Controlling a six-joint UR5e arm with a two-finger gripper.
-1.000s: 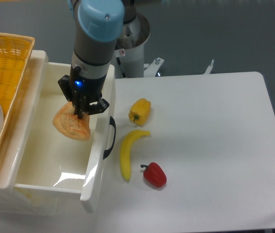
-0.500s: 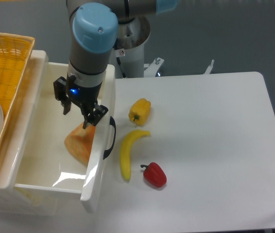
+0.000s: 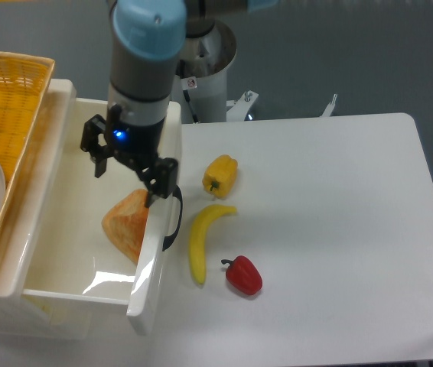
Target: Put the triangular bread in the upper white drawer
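Hand (image 3: 128, 170) has let go since a second ago: jaws now spread and empty above the upper white drawer (image 3: 56, 287), and the triangular bread (image 3: 127, 223) has dropped to the drawer floor, lying against the front wall. Placement looks done; only retract left. Count: one bread, one drawer, plus one yellow pepper (image 3: 220, 175), one banana (image 3: 202, 241), one red pepper (image 3: 243, 276) on the worktop (image 3: 339, 229), one yellow basket (image 3: 6, 99).

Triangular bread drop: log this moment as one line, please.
phase: release done | gripper: open, above drawer | triangular bread: inside upper white drawer, against its front wall, free of the fingers | next: likely retract
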